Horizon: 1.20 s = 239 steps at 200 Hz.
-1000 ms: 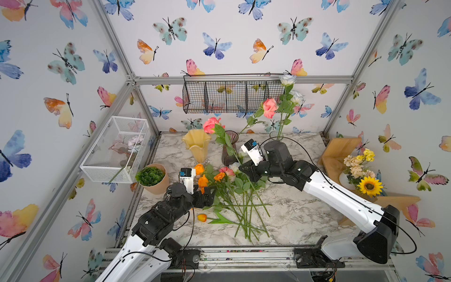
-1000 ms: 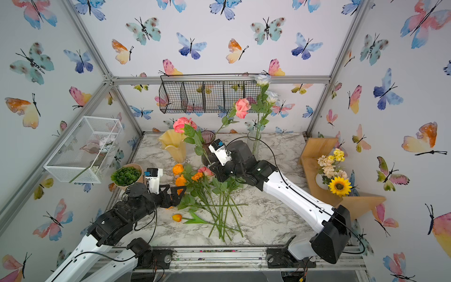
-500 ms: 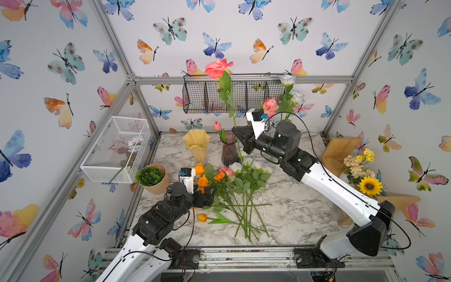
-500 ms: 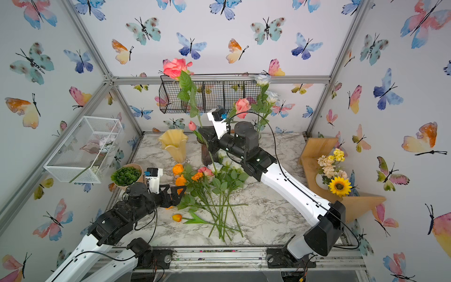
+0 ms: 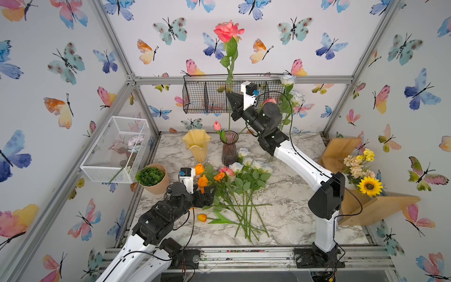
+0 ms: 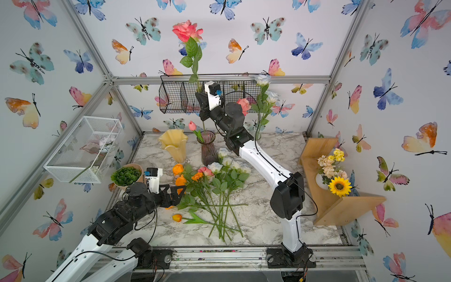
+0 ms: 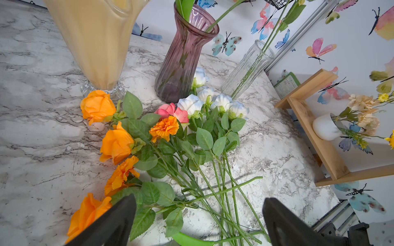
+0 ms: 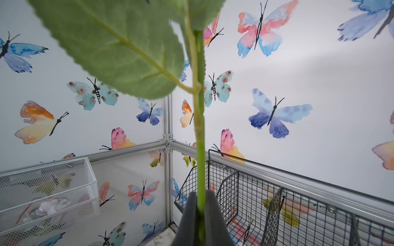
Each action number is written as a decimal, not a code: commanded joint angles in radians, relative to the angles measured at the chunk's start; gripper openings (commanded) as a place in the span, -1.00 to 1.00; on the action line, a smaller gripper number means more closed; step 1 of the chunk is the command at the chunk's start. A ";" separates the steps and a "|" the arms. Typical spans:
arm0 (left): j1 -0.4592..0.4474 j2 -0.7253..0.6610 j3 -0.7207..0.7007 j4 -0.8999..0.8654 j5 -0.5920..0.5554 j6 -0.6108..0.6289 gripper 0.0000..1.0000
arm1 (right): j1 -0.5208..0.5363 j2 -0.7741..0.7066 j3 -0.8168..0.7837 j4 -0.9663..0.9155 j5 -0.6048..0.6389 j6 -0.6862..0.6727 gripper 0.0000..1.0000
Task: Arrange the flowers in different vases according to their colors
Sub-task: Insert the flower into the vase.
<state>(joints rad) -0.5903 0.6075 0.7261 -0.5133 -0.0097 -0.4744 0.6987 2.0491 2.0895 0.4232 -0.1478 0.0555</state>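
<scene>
lower centre: left gripper [image 5: 211, 194], jaws wide apart, beside loose flowers [image 5: 240, 182] lying mid-frame on the marble table [image 5: 292, 219]. beyond: yellow vase [image 5: 196, 146], purple vase [image 5: 229, 151]. upper centre: right gripper [image 5: 231, 97] clamped on an upright pink rose [image 5: 227, 30], stem reaching down to the purple vase's mouth.

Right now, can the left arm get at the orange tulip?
Probably yes: the orange tulip lies uncovered on the table, its bloom clear of the flower pile, beside the left arm; the left fingers are open and empty.

table vases [image 5: 229, 149] 3 | wire baskets [image 5: 195, 102] 2 | arms [image 5: 300, 158] 2 | tulips [image 5: 217, 125] 2 | sunflower [image 5: 369, 186] 1
</scene>
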 commanded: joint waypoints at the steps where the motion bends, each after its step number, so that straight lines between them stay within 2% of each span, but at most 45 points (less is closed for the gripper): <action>1: 0.010 0.002 -0.011 0.017 0.008 0.011 0.97 | -0.011 0.042 0.051 0.017 0.039 -0.026 -0.95; 84: 0.042 0.011 -0.011 0.021 0.026 0.016 0.97 | -0.024 0.015 -0.266 0.164 0.092 0.034 -0.95; 109: 0.055 0.009 -0.012 0.025 0.033 0.016 0.97 | -0.024 0.022 -0.312 0.171 0.115 0.045 -0.95; 122: 0.060 0.011 -0.014 0.026 0.038 0.019 0.97 | -0.024 0.029 -0.311 0.152 0.127 0.053 -0.75; 144: 0.064 0.010 -0.013 0.026 0.039 0.018 0.97 | -0.024 0.024 -0.314 0.122 0.162 0.067 -0.08; 155: 0.064 0.008 -0.014 0.027 0.039 0.018 0.97 | -0.024 0.011 -0.322 0.118 0.179 0.073 0.11; 185: 0.066 0.008 -0.014 0.027 0.040 0.019 0.97 | -0.024 -0.037 -0.331 0.084 0.187 0.079 0.23; 239: 0.066 0.002 -0.014 0.027 0.046 0.020 0.97 | -0.024 -0.179 -0.367 -0.038 0.157 0.128 0.25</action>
<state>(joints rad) -0.5301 0.6182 0.7250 -0.5053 0.0059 -0.4706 0.6792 1.9747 1.7412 0.4362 0.0074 0.1429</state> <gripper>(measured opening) 0.987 0.623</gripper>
